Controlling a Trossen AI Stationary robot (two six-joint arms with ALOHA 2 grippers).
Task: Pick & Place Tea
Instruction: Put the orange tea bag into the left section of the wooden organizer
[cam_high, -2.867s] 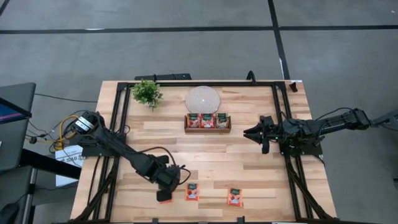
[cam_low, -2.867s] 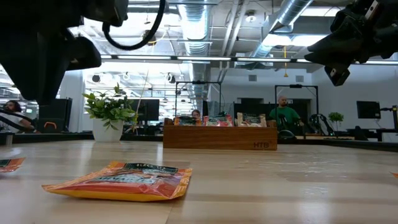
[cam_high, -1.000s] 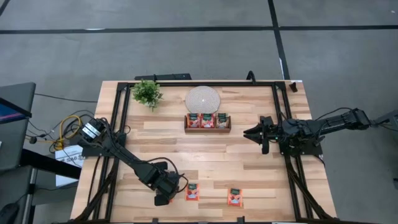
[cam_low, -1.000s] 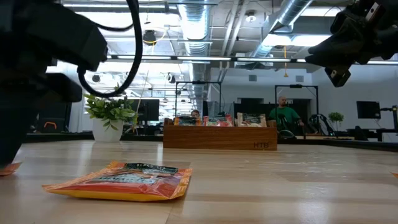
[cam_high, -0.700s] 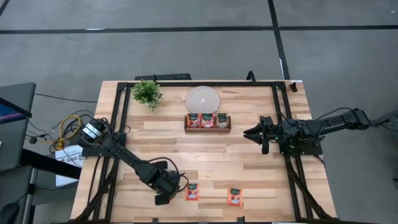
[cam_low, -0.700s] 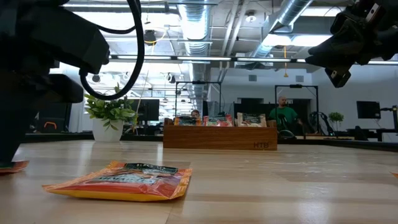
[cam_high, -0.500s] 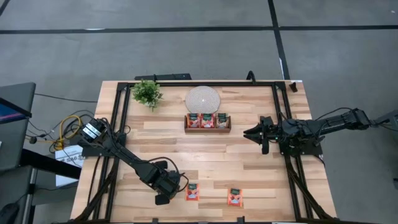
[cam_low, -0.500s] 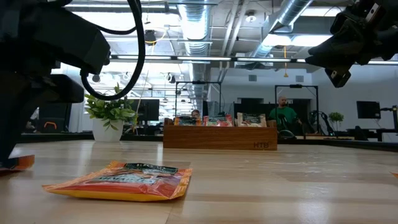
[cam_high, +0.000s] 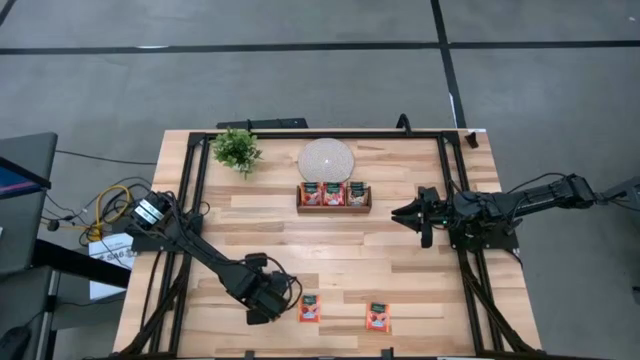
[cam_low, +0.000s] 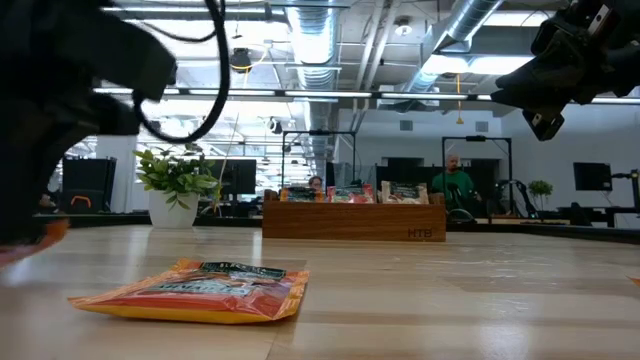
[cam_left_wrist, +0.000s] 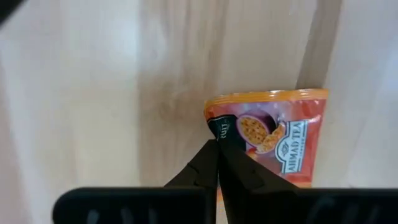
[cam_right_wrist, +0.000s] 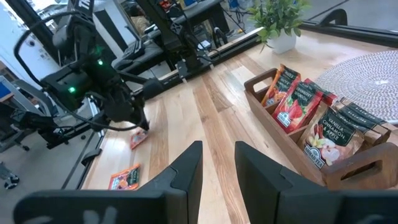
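My left gripper (cam_left_wrist: 217, 149) is pinched shut on the corner of a red-orange tea sachet (cam_left_wrist: 268, 134), down near the table's front edge at about seven o'clock from the table's centre; in the low view the sachet hangs at the picture's far left, lifted just off the wood. I judge these sachets light, thin and floppy, with a slick foil skin, so a corner or edge pinch like this one is the sensible hold, though the packet may swing or slip if I move fast. Two more sachets lie flat on the table (cam_high: 400, 260) near the front edge: one (cam_high: 310, 309) just beside the left gripper at its three o'clock, another (cam_high: 378, 317) farther along the same way. The wooden three-part tray (cam_high: 334, 209) sits at roughly twelve o'clock from centre, each compartment holding upright tea sachets (cam_right_wrist: 297, 102), red-orange in two and a paler packet (cam_right_wrist: 333, 137) in the end one. Touching it on the far side is a round white woven mat (cam_high: 326, 159), with a small potted plant (cam_high: 236, 149) at its nine o'clock. My right gripper (cam_right_wrist: 217, 163) waits at three o'clock, its fingers partly apart and empty.
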